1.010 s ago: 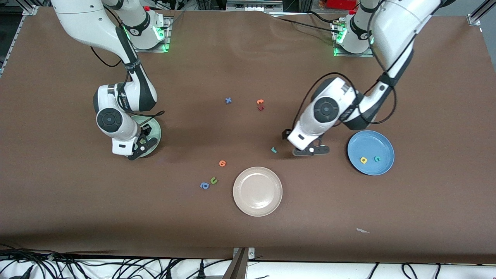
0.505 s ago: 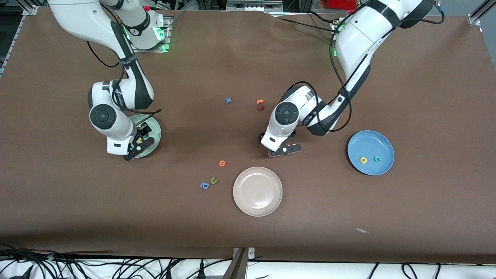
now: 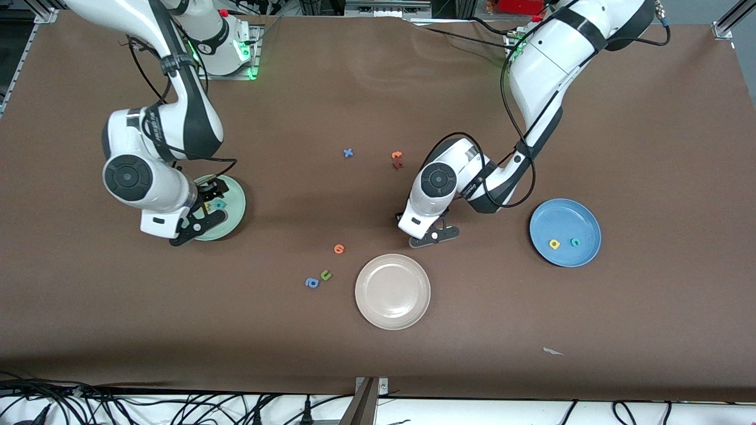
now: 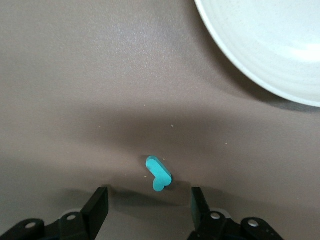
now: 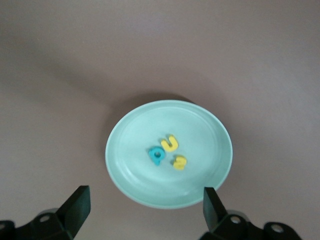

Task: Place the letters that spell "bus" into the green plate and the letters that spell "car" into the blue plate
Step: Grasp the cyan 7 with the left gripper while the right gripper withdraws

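Green plate [image 5: 169, 185]: at the right arm's end of the table, holding the teal b [image 5: 156, 155], yellow u [image 5: 171, 143] and yellow s [image 5: 179, 162], bunched together near the middle — "bus" complete by the look of it.
Blue plate [image 3: 565, 232]: at the left arm's end, holding the yellow a [image 3: 554, 244] and teal c [image 3: 574, 241] side by side; one letter short.
Teal r [image 4: 158, 173]: flat on the brown table, near the cream-white plate [image 4: 265, 45] but apart from it, well away from the blue plate.
Left gripper [image 4: 150, 210]: low over the table, jaws apart with the teal r between the fingertips, no contact visible — nothing gripped yet.
Right gripper [image 5: 145, 207]: up above the green plate, jaws wide and empty.
Done: three letters in green, two in blue.
Left: closing on the teal r, carrying it to the blue plate, dropping it beside the a and c.
Not wanted: orange letter [image 3: 339, 248], green u [image 3: 325, 274] and blue a [image 3: 312, 283] lying on the table, nearer the right arm's end than the cream-white plate; best left alone.
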Motion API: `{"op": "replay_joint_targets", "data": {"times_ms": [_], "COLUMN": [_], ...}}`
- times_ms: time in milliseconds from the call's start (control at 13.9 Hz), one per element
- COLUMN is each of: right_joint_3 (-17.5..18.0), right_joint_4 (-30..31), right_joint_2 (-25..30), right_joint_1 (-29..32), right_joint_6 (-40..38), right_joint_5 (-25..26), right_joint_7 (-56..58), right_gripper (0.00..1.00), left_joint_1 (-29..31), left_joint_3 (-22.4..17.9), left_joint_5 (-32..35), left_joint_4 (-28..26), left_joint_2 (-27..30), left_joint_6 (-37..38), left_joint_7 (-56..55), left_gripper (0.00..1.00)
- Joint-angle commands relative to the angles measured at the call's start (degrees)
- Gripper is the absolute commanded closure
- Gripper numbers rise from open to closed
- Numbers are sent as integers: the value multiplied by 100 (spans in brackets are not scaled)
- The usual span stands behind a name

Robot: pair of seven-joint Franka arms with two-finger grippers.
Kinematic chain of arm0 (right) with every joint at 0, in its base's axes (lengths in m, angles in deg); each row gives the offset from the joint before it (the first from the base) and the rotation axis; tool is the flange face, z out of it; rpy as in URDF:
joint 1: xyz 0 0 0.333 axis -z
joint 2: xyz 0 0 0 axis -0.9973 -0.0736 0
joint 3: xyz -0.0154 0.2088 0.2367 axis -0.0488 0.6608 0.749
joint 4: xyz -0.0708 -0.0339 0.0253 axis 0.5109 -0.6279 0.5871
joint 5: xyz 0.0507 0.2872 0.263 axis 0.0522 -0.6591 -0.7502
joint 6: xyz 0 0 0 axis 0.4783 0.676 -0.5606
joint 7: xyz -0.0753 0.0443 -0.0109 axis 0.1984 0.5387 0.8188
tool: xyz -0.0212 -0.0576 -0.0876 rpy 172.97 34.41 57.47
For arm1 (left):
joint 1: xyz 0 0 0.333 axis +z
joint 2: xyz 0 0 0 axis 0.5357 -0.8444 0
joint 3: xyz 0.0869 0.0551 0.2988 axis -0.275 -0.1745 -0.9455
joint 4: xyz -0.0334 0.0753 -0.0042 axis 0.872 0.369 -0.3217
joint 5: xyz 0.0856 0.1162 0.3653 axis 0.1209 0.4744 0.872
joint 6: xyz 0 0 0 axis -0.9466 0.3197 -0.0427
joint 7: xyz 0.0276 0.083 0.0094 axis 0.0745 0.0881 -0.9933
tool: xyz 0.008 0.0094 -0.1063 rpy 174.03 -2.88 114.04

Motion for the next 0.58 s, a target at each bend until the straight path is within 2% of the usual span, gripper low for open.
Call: {"op": "replay_joint_targets", "data": {"times_ms": [0,144,216,361,433,505], "right_joint_3": [40,22,31,48,83,249], "right_joint_4": [-798,-1526,-1678,-1627,-1470,-1216], "right_joint_2": [97,124,158,431,501,615], "right_joint_1": [29,3,12,47,55,151], "right_joint_6": [-1117,-2031,-2209,-2290,-2281,-2177], "right_joint_5": [-86,-130,-130,-130,-130,-130], "right_joint_7": [-488,-664,-778,-1216,-1489,-1796], "right_gripper": [0,0,0,0,0,0], "left_joint_1": [-64,-64,-64,-64,-64,-64], "left_joint_3": [-29,-29,-29,-29,-29,-29], "left_joint_5": [-91,-108,-109,-126,-126,-135], "left_joint_4": [207,207,207,207,207,207], "left_joint_2": [-145,-145,-145,-145,-145,-145], "left_joint_6": [65,65,65,65,65,65], "left_joint_7": [-36,-36,-36,-36,-36,-36], "left_gripper": [44,52,57,65,65,66]}}
